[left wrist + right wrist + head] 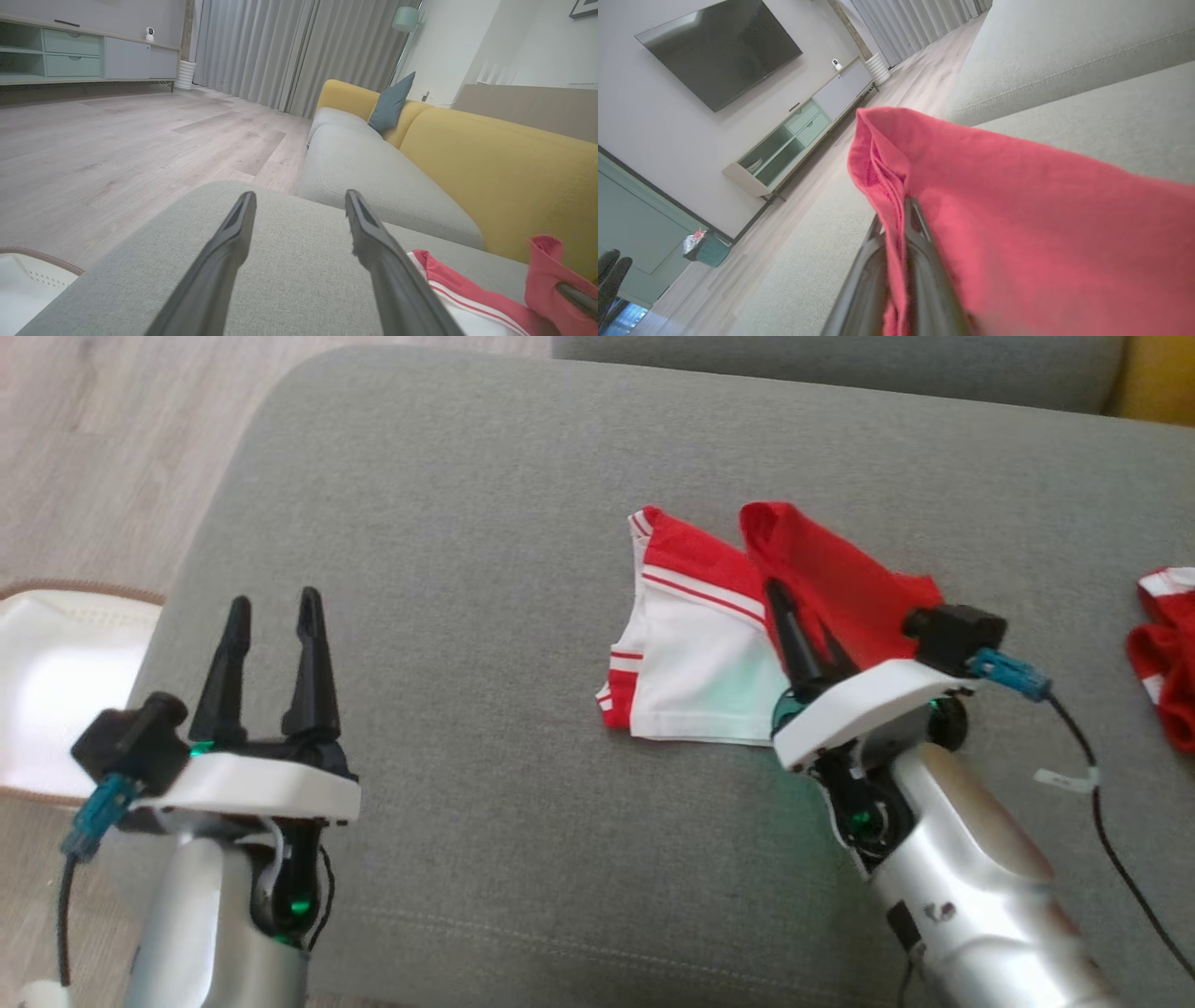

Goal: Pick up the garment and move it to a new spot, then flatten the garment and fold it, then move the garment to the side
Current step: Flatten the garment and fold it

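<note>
The garment (709, 653) is red and white with striped trim and lies on the grey sofa cushion (485, 616). Its red part (1017, 210) is lifted off the cushion, and my right gripper (789, 607) is shut on that red fabric, which drapes over the fingers (920, 261) in the right wrist view. My left gripper (275, 616) hovers open over bare cushion at the lower left, well away from the garment, its fingers (369, 233) spread with nothing between them. The garment (467, 289) shows at the lower right of the left wrist view.
Another red and white cloth (1167, 653) lies at the cushion's right edge. A white basket with a brown rim (56, 691) stands on the wooden floor (93, 448) to the left. A yellow backrest (504, 177) runs behind the sofa. A black cable (1111, 821) trails from my right wrist.
</note>
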Motion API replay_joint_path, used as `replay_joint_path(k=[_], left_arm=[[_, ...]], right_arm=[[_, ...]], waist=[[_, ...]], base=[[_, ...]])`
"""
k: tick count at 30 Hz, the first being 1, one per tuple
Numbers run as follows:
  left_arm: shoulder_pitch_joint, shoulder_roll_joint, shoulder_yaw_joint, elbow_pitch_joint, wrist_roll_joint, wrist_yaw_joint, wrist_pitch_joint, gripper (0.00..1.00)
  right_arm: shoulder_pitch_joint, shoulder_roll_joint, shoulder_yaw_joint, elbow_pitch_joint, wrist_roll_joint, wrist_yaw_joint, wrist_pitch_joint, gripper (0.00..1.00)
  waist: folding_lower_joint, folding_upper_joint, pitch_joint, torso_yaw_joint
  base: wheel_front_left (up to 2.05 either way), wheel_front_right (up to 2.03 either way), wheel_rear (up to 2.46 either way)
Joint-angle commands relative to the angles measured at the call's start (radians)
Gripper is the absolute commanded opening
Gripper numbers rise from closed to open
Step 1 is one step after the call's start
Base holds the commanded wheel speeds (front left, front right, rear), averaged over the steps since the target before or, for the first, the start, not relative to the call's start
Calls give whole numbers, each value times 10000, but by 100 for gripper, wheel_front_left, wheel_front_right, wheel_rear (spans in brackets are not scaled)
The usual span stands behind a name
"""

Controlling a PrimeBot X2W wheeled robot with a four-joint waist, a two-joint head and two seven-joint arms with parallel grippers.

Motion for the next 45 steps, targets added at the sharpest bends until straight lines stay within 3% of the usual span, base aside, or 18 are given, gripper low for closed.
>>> replay_joint_path(k=[1,14,15,16,22,29,33,38,45], left_arm=[[-191,135,204,-249,-76,-13,-49,100],[-341,134,-117,-176,-308,93,-49,100],[-352,134,-140,-167,-323,101,-49,100],[-362,134,-161,-157,-333,108,-49,100],[-344,134,-150,-110,-327,153,-49,100],[-267,134,-9,-218,-273,155,-49,100],[-227,133,19,-381,-242,158,-49,100],[-169,133,2,-625,-218,189,-49,100],[-124,133,-111,-929,-218,281,-49,100]], right_arm=[[-767,8,616,142,344,33,-442,0],[-2089,8,3924,2399,2948,33,-1693,0],[-2142,8,4149,2446,3123,33,-1719,25],[-2194,9,4371,2462,3287,33,-1740,97],[-2437,9,5207,2253,4168,33,-1790,100],[-3061,9,4394,2508,3779,33,-1797,100],[-3346,9,3313,2963,2302,33,-1798,100],[-3267,8,1213,3254,-273,33,-1799,100],[-1732,-90,-1654,1375,-4482,33,-1799,100]], waist=[[0,-1,40,157],[0,-1,402,677],[0,-1,417,696],[0,-1,425,712],[0,-1,350,637],[0,-1,139,129],[0,-1,34,-273],[0,-1,-97,-838],[0,-1,-193,-1538]], base=[[0,0,0],[0,0,0],[0,0,0],[0,0,0],[0,0,0],[0,0,0],[0,0,0],[0,0,0],[0,0,0]])
